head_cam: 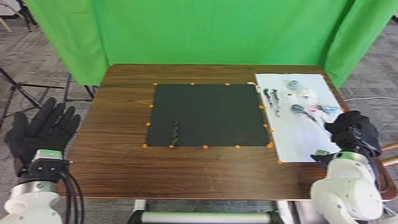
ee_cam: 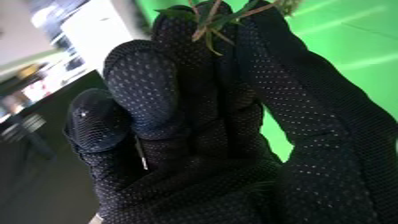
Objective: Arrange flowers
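The left hand point(head_cam: 44, 129) is relaxed and open beside the table point(head_cam: 111, 165). A green sprig point(head_cam: 175, 134) lies on the near left part of the black mat point(head_cam: 209, 112). Flowers point(head_cam: 306, 94) lie on the white sheet point(head_cam: 298, 142). At its right edge, the right hand point(head_cam: 353, 131) pinches leafy stems point(ee_cam: 210, 24) between thumb and fingers.

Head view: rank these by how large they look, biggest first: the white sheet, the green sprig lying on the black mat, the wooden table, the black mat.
1. Wooden table
2. Black mat
3. White sheet, narrower than the mat though longer
4. Green sprig
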You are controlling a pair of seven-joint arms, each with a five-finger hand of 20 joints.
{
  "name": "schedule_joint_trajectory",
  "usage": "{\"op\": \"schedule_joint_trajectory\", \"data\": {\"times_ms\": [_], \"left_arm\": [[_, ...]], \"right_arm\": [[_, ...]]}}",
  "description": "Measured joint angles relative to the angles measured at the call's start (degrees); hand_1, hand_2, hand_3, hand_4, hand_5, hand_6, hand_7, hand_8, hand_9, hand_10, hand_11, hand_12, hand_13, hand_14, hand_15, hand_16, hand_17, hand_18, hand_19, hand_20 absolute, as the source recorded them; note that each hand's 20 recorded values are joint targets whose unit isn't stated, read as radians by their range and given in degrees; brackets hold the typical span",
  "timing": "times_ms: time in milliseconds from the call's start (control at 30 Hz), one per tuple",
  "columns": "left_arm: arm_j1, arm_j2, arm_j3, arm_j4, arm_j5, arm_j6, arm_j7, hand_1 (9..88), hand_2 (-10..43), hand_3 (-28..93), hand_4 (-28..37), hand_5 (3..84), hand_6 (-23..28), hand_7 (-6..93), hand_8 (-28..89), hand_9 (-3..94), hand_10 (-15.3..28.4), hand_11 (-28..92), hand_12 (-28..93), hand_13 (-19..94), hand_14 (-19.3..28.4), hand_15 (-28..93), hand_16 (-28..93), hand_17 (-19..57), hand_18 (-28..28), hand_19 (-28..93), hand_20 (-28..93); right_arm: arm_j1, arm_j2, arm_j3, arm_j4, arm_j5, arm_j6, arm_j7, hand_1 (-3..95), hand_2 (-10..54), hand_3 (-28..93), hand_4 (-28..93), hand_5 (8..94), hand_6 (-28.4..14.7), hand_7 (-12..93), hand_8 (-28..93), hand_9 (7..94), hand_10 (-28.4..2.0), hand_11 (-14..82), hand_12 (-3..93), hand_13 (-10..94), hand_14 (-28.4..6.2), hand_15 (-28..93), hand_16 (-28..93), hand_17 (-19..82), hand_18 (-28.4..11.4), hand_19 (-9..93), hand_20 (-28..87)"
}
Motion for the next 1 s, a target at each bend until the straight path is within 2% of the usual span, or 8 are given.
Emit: {"op": "schedule_joint_trajectory", "data": {"times_ms": [200,400,533,667,833,1000], "left_arm": [[-0.14,-0.03,0.28,0.05,-0.15,0.0,-0.49,27.4,14.4,74,-28.3,46.6,7.6,17.7,-10,42.6,14.7,27,12,32,15.8,49,-8,-3.7,13.9,39,12],[-1.11,-0.19,0.8,0.62,0.24,-0.21,-1.88,27.3,14.6,74,-28.3,45.8,7.5,17.2,-10,42.0,14.7,27,12,32,15.9,48,-8,-3.9,14.0,38,11],[-1.86,-0.38,0.93,1.28,1.33,-1.37,-3.61,27.3,14.7,74,-28.3,45.6,7.4,17.1,-10,41.6,14.5,26,12,31,15.7,48,-8,-4.0,14.0,38,11],[-2.28,-0.39,1.15,1.53,1.93,-1.83,-4.49,27.3,14.7,74,-28.3,45.5,7.5,16.9,-10,41.4,14.5,26,12,31,15.7,48,-8,-4.0,14.0,38,11],[-2.3,-0.48,1.2,1.72,1.64,-1.82,-5.05,27.3,14.7,74,-28.3,45.4,7.5,16.7,-10,41.3,14.6,26,12,31,15.7,48,-8,-4.1,14.0,38,11],[-2.53,-0.48,1.43,2.01,1.67,-1.82,-5.68,27.3,14.6,74,-28.3,45.4,7.4,16.8,-10,41.3,14.5,26,12,31,15.7,48,-8,-4.1,14.0,38,12]], "right_arm": [[7.49,1.63,-9.03,-1.21,4.97,-1.03,-4.9,48.3,-6.1,76,-23,67.7,-1.8,52,15,78.2,-12.4,36.7,43.4,76,-10.2,63,30,48,-21.3,93,42],[16.04,0.01,-19.61,-0.95,4.77,-6.94,-8.59,48.3,-6.1,76,-23,67.9,-2.0,52,16,78.2,-12.6,37.0,43.1,76,-10.3,63,30,48,-21.5,93,42],[21.38,-3.88,-25.46,3.14,4.83,-7.36,-10.19,48.3,-6.3,76,-23,68.2,-2.1,52,15,78.3,-12.6,37.0,42.8,76,-10.5,63,30,49,-21.9,93,42],[24.96,-8.59,-28.7,8.11,4.25,-8.68,-9.38,49.0,-7.1,76,-22,69.6,-2.6,51,16,79.1,-13.1,37.2,42.4,77,-11.3,64,30,50,-23.5,93,42],[28.83,-11.89,-34.54,12.94,-3.56,-13.41,-4.4,49.3,-7.3,76,-22,70.2,-3.0,49,17,79.3,-13.4,37.1,42.4,78,-11.4,64,30,50,-23.9,93,43],[29.0,-15.05,-34.55,14.77,-4.21,-16.42,-4.42,49.9,-7.7,75,-22,70.5,-3.2,48,17,79.5,-13.4,36.8,42.4,78,-11.6,63,30,50,-24.0,93,43]]}}
